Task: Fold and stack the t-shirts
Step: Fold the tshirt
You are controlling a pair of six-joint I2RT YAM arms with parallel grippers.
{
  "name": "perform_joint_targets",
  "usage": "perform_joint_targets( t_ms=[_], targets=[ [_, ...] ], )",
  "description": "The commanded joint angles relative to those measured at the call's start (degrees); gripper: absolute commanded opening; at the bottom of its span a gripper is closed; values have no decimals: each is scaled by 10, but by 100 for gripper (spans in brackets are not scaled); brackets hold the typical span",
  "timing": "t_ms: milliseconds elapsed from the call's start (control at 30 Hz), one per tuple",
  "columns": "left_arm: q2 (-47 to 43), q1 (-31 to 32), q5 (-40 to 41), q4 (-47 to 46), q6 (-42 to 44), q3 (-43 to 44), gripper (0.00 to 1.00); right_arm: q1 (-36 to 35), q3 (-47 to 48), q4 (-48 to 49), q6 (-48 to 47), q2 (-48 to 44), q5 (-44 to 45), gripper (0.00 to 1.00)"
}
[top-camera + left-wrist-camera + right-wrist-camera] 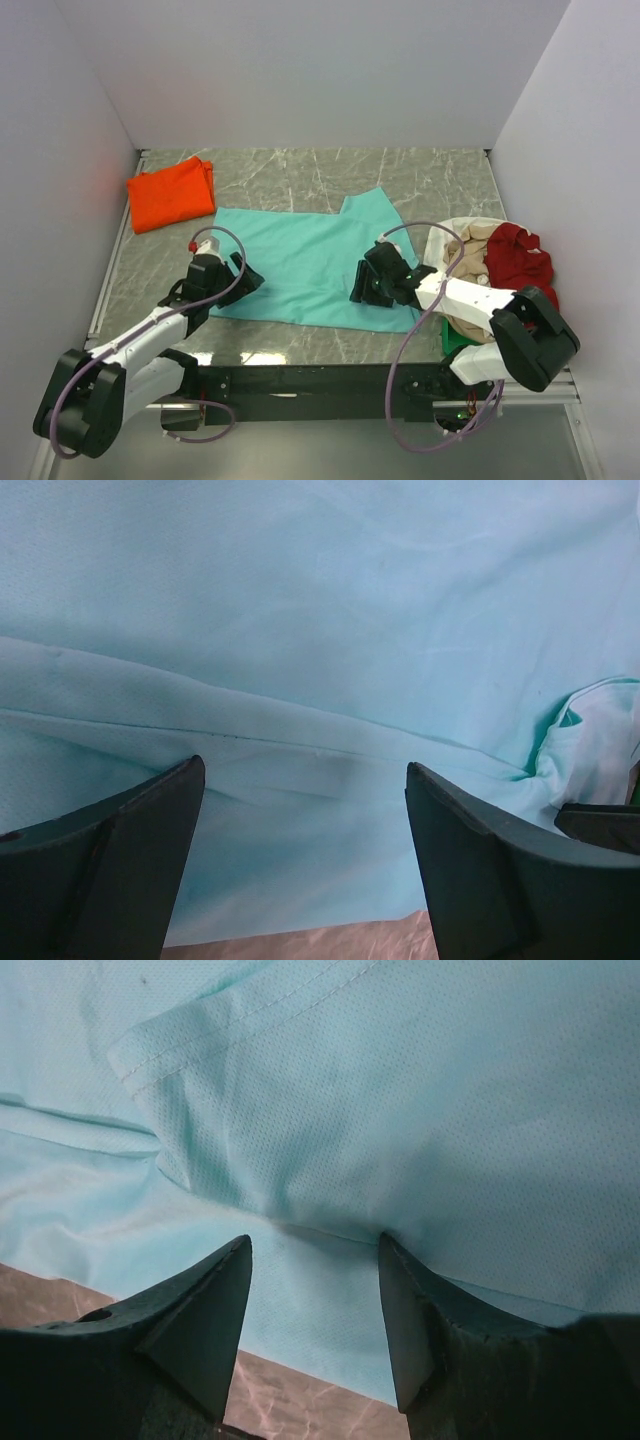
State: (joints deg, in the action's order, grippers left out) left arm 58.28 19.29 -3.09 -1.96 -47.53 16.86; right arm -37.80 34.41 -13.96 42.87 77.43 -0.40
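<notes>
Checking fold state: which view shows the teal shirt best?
Top external: the whole teal shirt lies spread on the table, outline and sleeve visible. Both wrist views show only close-up teal fabric, folds and seams between their fingers, no overall shape.

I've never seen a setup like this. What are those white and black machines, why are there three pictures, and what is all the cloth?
They are two robot arms bolted at the near edge of a marble-patterned table. The overhead picture looks down on both. The other two come from a camera on each wrist, so the dark wedges at the bottom are that arm's own fingers.

A teal t-shirt lies spread flat. A folded orange t-shirt sits at the far left. On the right is a pile of unfolded shirts, dark red and beige on top.

The left claw is open and the right claw is partly open, both low over the teal shirt's near edge. Neither is holding anything.
</notes>
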Motion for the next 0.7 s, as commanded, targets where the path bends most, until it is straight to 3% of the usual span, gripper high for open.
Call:
perform_joint_targets(
  t_ms=[0, 267, 433, 667],
  targets=[
    [-29, 8, 16, 47, -12, -10, 88, -30, -34, -99, 27, 4, 3, 61],
    [-110, 13, 29, 129, 1, 36, 88, -39, 45, -228, 13, -77, 68, 62],
    [-119, 13, 30, 148, 28, 98, 93, -30, 155, -291, -18, -101, 115, 63],
    [-27, 7, 86, 137, 71, 178, 98, 73, 260, -228, -96, -60, 83, 64]
  ],
)
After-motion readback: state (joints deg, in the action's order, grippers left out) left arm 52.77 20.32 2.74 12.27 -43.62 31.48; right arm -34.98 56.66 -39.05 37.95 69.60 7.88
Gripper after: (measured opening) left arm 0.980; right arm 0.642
